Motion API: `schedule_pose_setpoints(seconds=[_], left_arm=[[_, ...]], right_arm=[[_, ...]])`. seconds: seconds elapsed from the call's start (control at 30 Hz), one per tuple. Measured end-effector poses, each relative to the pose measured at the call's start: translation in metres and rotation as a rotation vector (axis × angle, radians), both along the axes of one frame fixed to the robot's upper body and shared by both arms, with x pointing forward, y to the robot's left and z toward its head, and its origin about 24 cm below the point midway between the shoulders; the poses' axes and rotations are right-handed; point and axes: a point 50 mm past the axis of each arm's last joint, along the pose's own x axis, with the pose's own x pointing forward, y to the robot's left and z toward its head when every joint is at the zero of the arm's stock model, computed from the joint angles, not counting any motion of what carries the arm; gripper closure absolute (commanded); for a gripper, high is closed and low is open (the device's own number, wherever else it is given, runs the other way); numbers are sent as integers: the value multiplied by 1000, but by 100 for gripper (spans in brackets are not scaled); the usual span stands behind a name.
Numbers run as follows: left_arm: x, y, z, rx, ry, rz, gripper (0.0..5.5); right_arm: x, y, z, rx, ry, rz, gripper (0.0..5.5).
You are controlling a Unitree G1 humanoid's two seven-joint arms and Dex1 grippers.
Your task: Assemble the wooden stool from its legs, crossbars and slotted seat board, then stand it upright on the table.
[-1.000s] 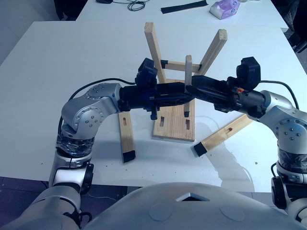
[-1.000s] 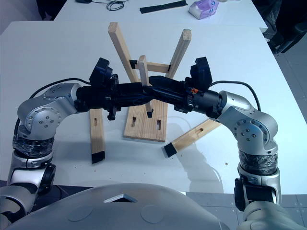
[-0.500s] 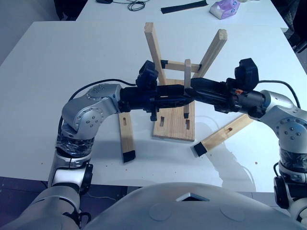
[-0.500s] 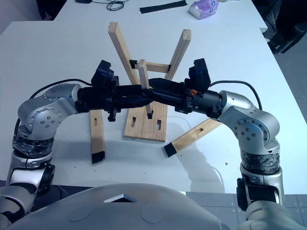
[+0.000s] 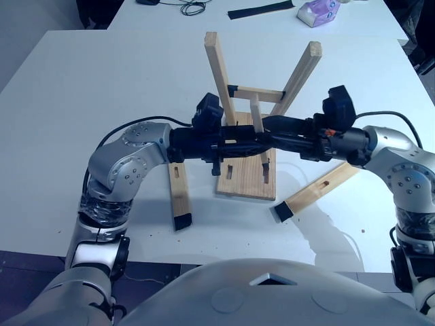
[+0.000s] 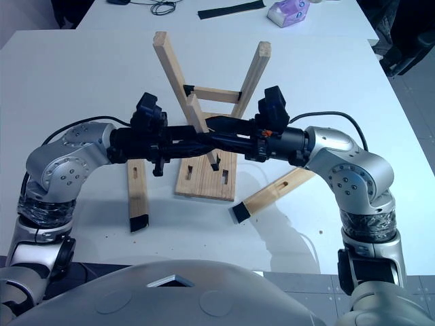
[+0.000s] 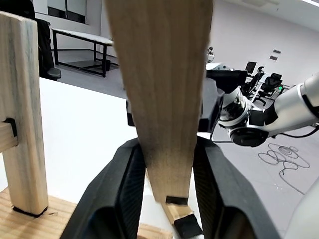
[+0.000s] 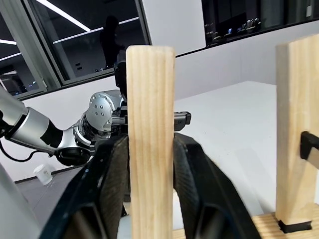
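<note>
Now that both arms have dipped, the left gripper (image 7: 167, 169) pinches the wooden crossbar (image 5: 257, 117) tight between its fingers. The crossbar leans over instead of standing straight. The right gripper (image 8: 149, 164) pinches it too. Just below both, the seat board (image 5: 239, 185) waits, though the crossbar belongs between the legs.

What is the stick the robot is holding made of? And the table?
The crossbar looks like pale, unpainted wood: fine grain lines run along it. The table is smooth, white and a bit shiny, maybe a coated board; I cannot tell for sure.
</note>
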Motion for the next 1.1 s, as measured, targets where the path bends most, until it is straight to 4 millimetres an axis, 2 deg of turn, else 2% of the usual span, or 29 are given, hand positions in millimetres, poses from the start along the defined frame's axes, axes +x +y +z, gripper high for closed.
schedule_pose_setpoints(seconds=[0.63, 0.67, 0.87, 1.1], left_arm=[[-5, 2, -12, 65, 5, -28, 419], [-5, 2, -12, 65, 5, -27, 419], [-9, -6, -12, 49, 4, -64, 419], [-10, -8, -9, 30, -22, -70, 419]], right_arm=[[3, 7, -9, -89, 3, 97, 418], [3, 8, -9, -89, 1, 96, 380], [3, 16, -5, -63, -23, 119, 304], [4, 13, 1, -46, -25, 114, 297]])
